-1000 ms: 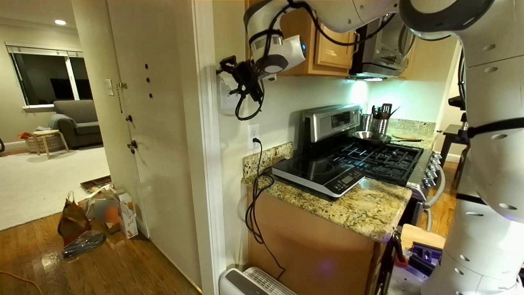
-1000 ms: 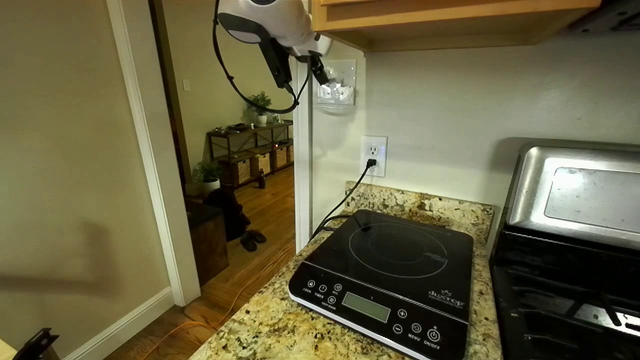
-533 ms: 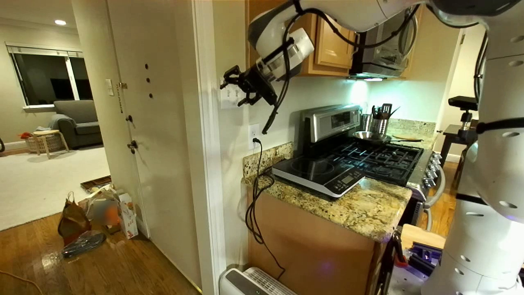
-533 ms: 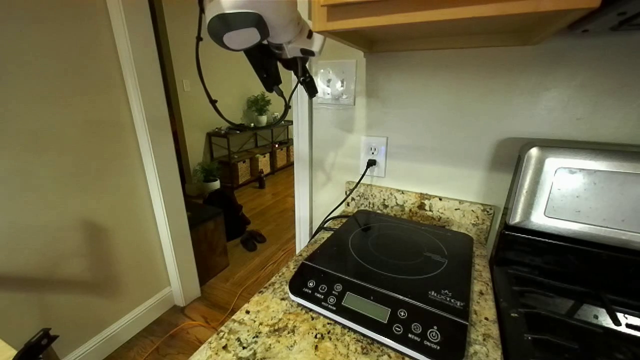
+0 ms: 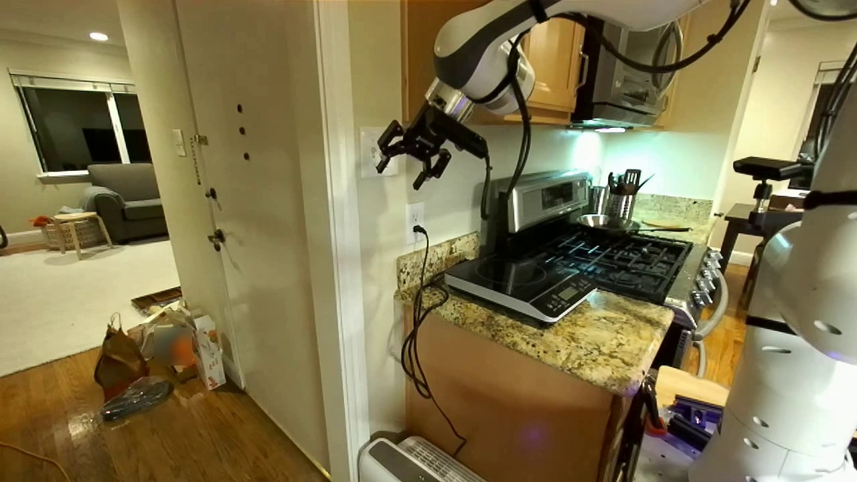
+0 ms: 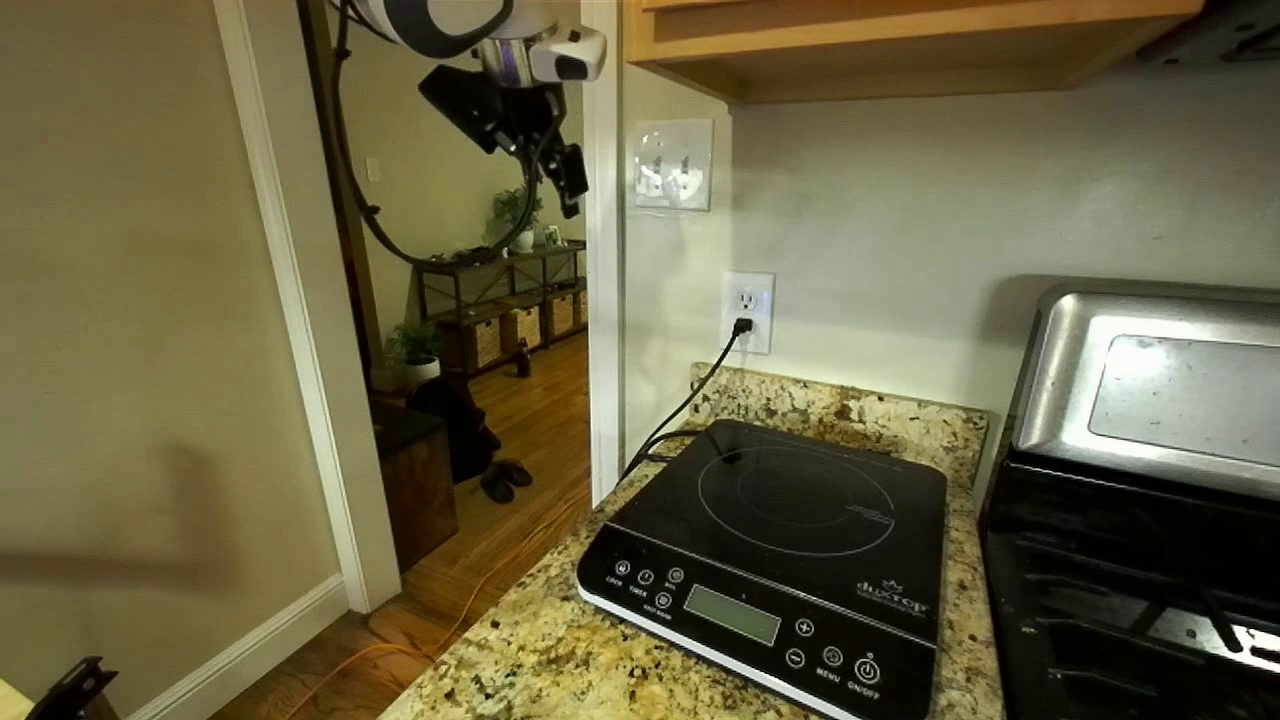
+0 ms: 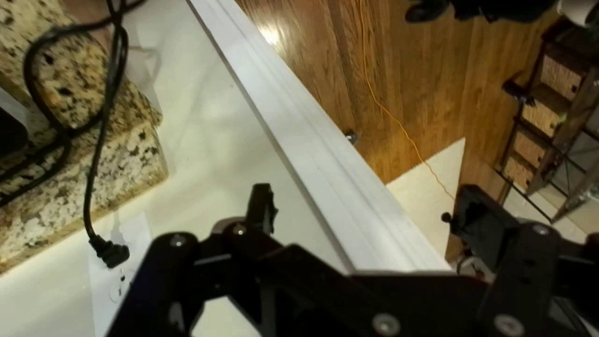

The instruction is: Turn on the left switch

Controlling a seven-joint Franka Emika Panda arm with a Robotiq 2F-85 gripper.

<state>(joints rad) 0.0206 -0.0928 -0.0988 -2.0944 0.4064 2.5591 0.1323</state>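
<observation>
The pale wall plate holds two small white switches and shows fully in an exterior view. The left switch is its left-hand one; whether it is up or down is too small to tell. In an exterior view the plate is partly behind a finger of my gripper. My gripper is open with nothing between its fingers. It hangs apart from the plate, its fingers pointing downward. In the wrist view the open fingers frame white door trim; the switch plate is out of that view.
An outlet plate with a black cord is below the switches. An induction cooktop lies on the granite counter. A wooden cabinet hangs right of the plate. Door trim stands at its left.
My gripper has backed away from the wall plate and tipped downward. The arm has drawn back with it. The plate, partly covered before, now shows fully in an exterior view.
</observation>
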